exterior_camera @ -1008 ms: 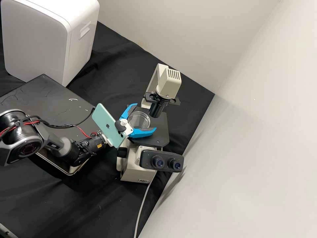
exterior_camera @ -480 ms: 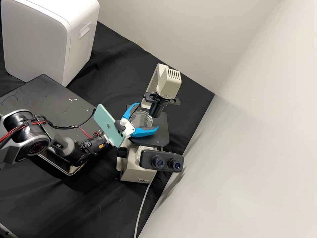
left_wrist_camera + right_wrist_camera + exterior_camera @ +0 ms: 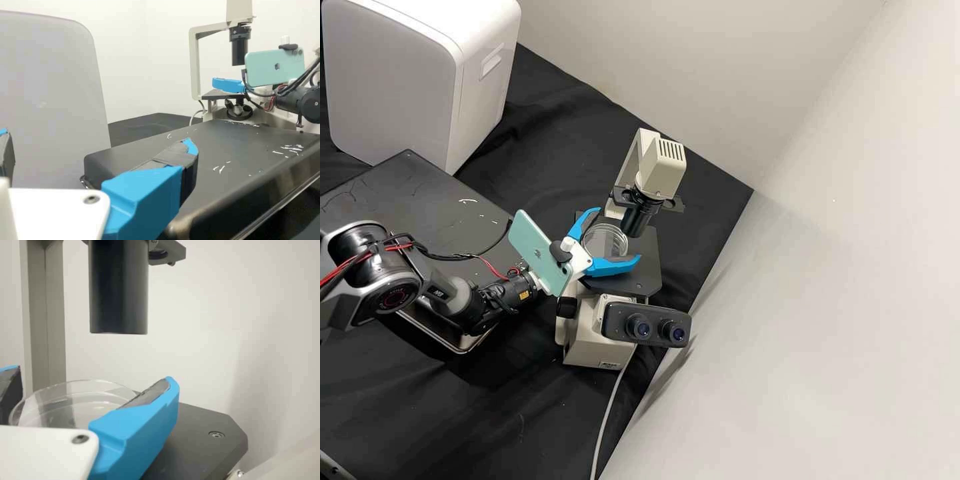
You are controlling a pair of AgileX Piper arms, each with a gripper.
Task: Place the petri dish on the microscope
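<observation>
Right gripper pinches petri dish by its rim just above microscope stage (light, thin, slick plastic, likely brittle); hold opposite sidewalls gently, keep it level.

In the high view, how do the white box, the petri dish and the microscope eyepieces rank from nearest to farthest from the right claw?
1. The petri dish, between the fingers of the right claw.
2. The eyepieces, on the near side, below the claw in the picture.
3. The white box, far off at the picture's top left.
</observation>
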